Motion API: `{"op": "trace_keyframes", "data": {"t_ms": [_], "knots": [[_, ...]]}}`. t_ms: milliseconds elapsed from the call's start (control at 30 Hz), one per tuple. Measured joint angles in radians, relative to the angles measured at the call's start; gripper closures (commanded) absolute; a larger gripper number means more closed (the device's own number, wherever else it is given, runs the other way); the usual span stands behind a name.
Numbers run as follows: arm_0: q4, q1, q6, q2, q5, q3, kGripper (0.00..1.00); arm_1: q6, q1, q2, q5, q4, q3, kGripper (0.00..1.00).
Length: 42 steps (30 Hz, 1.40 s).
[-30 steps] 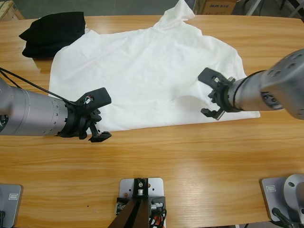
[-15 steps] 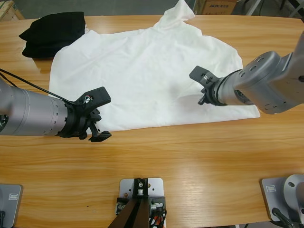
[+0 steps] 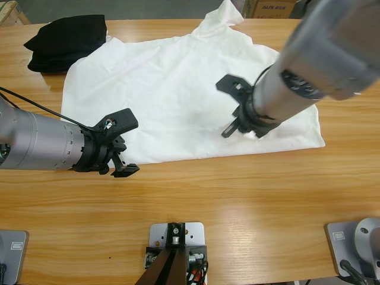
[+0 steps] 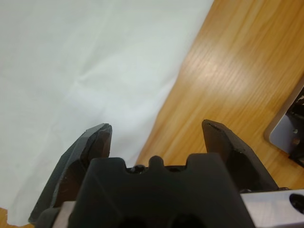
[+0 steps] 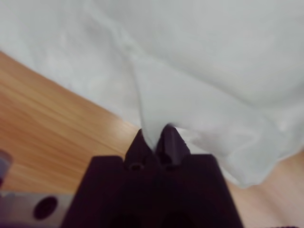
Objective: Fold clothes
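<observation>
**Right gripper pinching shirt, left gripper open at hem**

Black bundle [image 3: 66, 41] sits at the table's [image 3: 237, 196] far left corner, touching the shirt's left sleeve area. High view only; neither wrist view shows it.

Left gripper [image 3: 123, 145] comes in from the left edge, low over the shirt's near-left hem. Jaws spread apart, nothing between them. The left wrist view [image 4: 156, 130] shows what the high view cannot: one jaw stands over white cloth, the other over bare wood, with the hem edge running between them. Whether the tips touch the cloth, cannot tell.

Shirt [image 3: 172, 89], white, lies spread across the middle of the table, collar toward the far edge, near hem running parallel to the table's front edge. Mostly flat, lightly wrinkled.

Right gripper [image 3: 234, 110] reaches down from the upper right onto the shirt's right half. In the high view the jaw gap is hard to read. The right wrist view [image 5: 156, 135] settles it: jaws closed together on a ridge of white cloth, which rises into a tented fold from the tips, with wood visible beside it
</observation>
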Motion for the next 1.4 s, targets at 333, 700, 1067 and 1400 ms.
{"op": "trace_keyframes", "data": {"t_ms": [333, 700, 1067, 1400], "knots": [[0.000, 0.000, -0.007, 0.000, 0.000, 0.000, 0.267, 0.034, 0.000, 0.123, 0.036, 0.013, -0.022, 0.000], [0.000, 0.000, -0.016, 0.001, 0.000, 0.000, 0.266, 0.060, -0.003, -0.160, 0.102, 0.019, -0.064, 0.035], [0.000, -0.001, -0.017, 0.005, 0.000, -0.003, 0.266, 0.359, -0.472, -0.421, 0.270, -0.424, 0.521, 0.174], [0.000, -0.001, -0.017, 0.005, 0.000, -0.004, 0.267, 0.363, -0.616, -0.458, 0.303, -0.567, 0.708, 0.226]]}}
